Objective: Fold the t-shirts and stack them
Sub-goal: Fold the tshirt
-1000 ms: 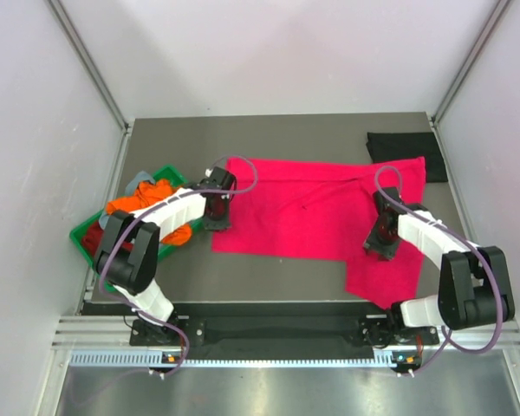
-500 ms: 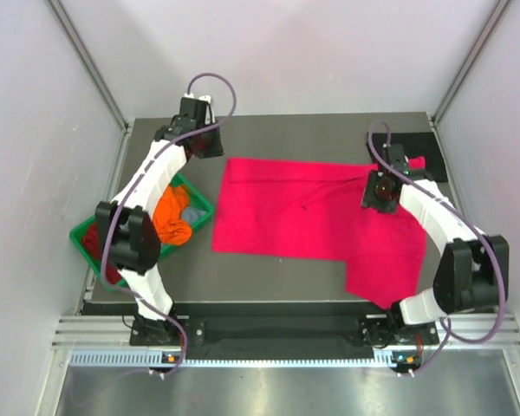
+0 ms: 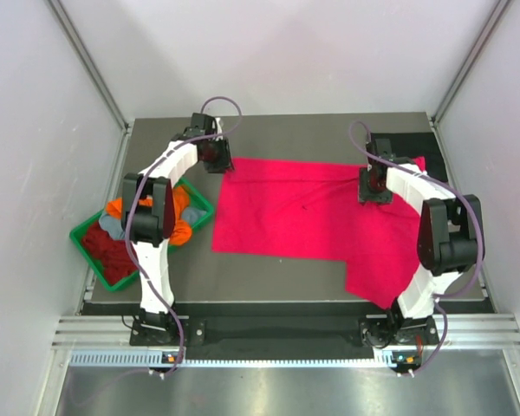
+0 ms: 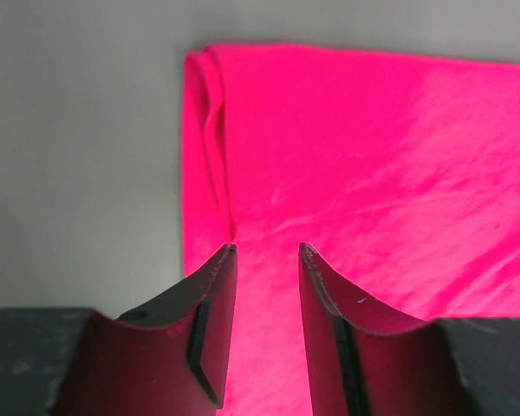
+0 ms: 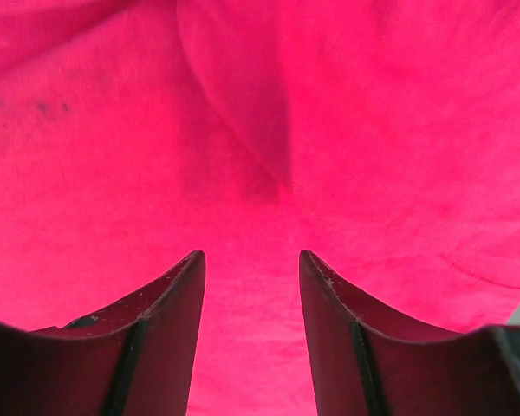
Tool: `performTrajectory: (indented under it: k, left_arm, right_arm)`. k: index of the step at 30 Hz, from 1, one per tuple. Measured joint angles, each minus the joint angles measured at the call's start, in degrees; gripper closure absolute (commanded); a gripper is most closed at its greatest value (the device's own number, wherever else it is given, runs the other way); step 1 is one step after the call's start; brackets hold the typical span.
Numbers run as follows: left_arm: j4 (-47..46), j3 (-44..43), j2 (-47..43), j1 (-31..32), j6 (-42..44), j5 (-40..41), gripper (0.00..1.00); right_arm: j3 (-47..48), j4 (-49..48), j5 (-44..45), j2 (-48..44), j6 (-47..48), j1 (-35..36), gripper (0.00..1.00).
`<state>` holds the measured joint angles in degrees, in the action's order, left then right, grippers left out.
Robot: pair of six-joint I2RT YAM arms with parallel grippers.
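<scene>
The pink t-shirt (image 3: 295, 217) lies spread flat mid-table, with the left gripper (image 4: 267, 251) over its far-left corner and the right gripper (image 5: 251, 256) over its far-right part, both with fingers apart and empty, so the fold looks just beginning: each must next descend and pinch cloth.

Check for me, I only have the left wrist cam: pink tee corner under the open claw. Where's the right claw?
Observer: Right claw is open over the pink t-shirt, near its far right end, holding nothing.
Operator: Other tees?
Observer: A black t-shirt lies at the far right corner of the table; the pink one's edge overlaps it.
Operator: Rest?
Observer: Orange t-shirt and dark red t-shirt sit bunched in a green tray at the left edge.
</scene>
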<state>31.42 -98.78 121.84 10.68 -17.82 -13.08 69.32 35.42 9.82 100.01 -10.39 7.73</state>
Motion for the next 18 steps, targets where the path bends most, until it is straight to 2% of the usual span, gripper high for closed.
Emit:
performTrajectory:
  k: [11, 18]
  left_arm:
    - [-3.74, 0.0, 5.29, -0.02, -0.2, -2.54, 0.6]
    - [-4.94, 0.0, 5.64, 0.0, -0.31, -3.19, 0.62]
  right_arm:
    - [-0.04, -4.42, 4.2, 2.12, 3.28, -0.7, 0.55]
    - [-0.07, -5.33, 5.73, 3.08, 3.41, -1.55, 0.54]
